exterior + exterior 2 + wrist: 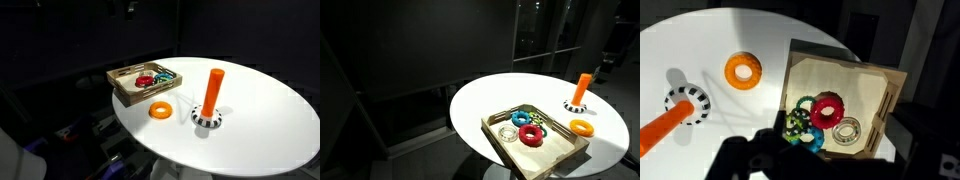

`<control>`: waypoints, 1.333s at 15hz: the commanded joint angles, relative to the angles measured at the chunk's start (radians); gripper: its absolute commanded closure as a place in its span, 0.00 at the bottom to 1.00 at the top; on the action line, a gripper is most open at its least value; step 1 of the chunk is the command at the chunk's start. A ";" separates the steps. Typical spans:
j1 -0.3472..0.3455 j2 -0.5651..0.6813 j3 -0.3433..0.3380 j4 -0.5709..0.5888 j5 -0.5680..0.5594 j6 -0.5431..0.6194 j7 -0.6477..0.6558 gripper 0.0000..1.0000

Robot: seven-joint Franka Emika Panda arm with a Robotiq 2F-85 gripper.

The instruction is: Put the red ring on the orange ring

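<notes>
Evidently unstarted | red ring (pixel 826 110) is seen in the tray (pixel 835 75), near the bare orange ring (pixel 742 70) | gripper (pixel 810 165) is fully open | pickup and placing remain to be done

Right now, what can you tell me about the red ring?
The red ring is a glossy, plastic-looking doughnut with a round hole. It lies flat in the wooden tray on the white table, bunched with the blue ring, green ring and clear ring, seemingly touching them. Nothing holds it.
</notes>
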 commanded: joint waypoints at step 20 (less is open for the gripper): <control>0.017 0.430 0.020 0.154 -0.181 0.081 0.208 0.00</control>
